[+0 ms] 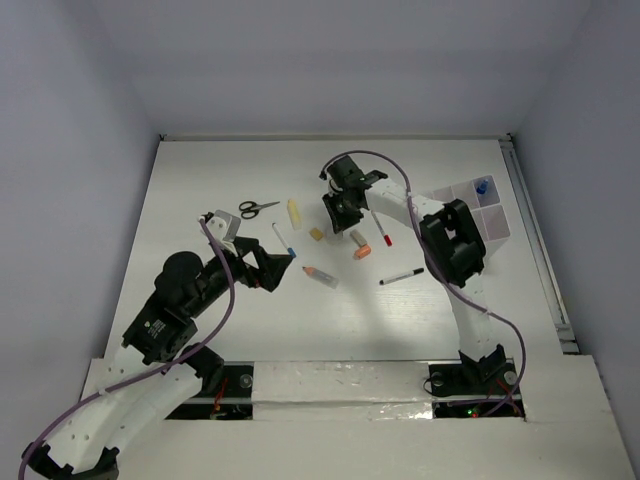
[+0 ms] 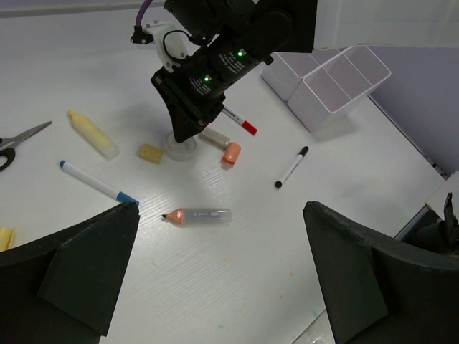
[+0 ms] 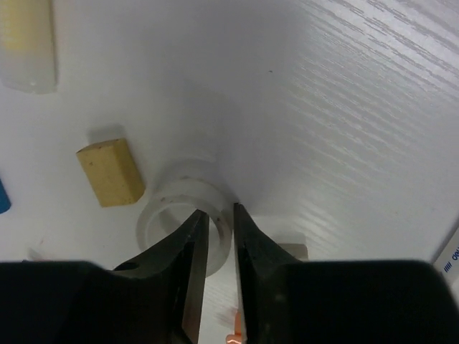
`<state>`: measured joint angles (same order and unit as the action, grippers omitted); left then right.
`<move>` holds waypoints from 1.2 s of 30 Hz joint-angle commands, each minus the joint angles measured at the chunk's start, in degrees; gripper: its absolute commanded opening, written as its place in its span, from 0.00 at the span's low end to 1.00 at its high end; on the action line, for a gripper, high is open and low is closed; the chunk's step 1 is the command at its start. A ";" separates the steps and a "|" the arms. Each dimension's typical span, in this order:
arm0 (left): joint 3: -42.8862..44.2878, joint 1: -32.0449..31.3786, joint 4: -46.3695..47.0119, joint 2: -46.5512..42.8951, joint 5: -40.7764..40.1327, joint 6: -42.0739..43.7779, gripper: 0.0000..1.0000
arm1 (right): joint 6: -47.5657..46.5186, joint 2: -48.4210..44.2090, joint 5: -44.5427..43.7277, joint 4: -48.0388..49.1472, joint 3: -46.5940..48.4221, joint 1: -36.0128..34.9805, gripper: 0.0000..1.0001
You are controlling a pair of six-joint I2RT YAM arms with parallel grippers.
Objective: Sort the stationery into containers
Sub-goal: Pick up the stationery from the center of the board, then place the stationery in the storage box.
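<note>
- The right gripper (image 3: pixel 221 215) pinched the wall of the clear tape roll (image 3: pixel 168 215), one finger inside the ring and one outside, with the roll resting on the white surface (image 1: pixel 200 180)
- A tan eraser block (image 3: pixel 111 172) lay just beside the roll, and the cream stick (image 1: pixel 294 211) lay a little farther off
- The left gripper (image 1: pixel 278 268) hung spread wide, holding nothing, near the orange-tipped crayon (image 1: pixel 320 275)
- The white organizer box (image 1: pixel 495 222) sat by the surface's right edge, with a blue item (image 1: pixel 484 186) in a far compartment
</note>
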<state>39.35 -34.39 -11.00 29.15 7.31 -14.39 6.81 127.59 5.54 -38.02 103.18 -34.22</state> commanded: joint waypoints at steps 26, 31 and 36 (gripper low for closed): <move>0.72 -2.25 2.39 -6.29 1.21 0.77 0.99 | 3.38 -31.44 -43.87 1.91 -12.82 22.61 0.00; 0.72 -2.79 2.30 -6.56 0.86 0.77 0.99 | 4.09 -29.42 -41.05 1.01 -13.87 25.86 0.00; 0.72 -2.79 2.13 -6.65 0.60 0.68 0.99 | 4.35 -28.01 -39.82 1.90 -15.55 26.39 0.00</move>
<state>39.35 -36.82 -10.98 23.31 7.92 -14.13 10.31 99.72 -34.98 -36.69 87.74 -8.49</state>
